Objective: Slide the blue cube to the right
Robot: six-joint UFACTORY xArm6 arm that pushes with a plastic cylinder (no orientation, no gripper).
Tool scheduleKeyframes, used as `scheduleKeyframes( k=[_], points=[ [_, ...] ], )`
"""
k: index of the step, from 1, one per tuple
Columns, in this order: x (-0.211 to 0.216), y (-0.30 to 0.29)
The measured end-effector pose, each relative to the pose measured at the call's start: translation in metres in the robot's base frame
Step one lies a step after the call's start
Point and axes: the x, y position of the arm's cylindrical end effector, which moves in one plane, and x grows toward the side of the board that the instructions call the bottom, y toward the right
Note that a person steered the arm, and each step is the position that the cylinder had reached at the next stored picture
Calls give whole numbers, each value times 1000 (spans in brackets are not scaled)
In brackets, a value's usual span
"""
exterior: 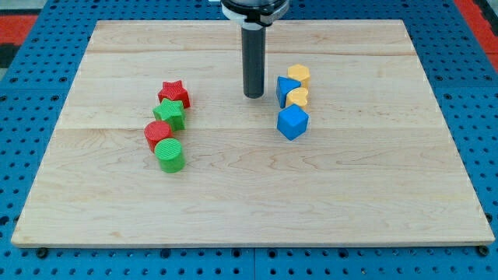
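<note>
The blue cube [292, 122] sits right of the board's middle, at the bottom of a small cluster. Just above it lie a yellow rounded block [297, 97], a second blue block [285, 89] of unclear shape, and a yellow hexagon-like block [299, 75]. My tip [254, 95] rests on the board to the left of this cluster, level with the upper blue block and a small gap from it, above and left of the blue cube.
On the view's left stands a second cluster: a red star [174, 93], a green star [170, 113], a red cylinder [157, 134] and a green cylinder [169, 154]. The wooden board [249, 202] lies on a blue perforated table.
</note>
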Motion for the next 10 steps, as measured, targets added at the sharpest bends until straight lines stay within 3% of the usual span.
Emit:
scheduleKeyframes(
  k=[3, 5, 9, 10],
  points=[
    [1, 40],
    [11, -3],
    [97, -15],
    [99, -15]
  ],
)
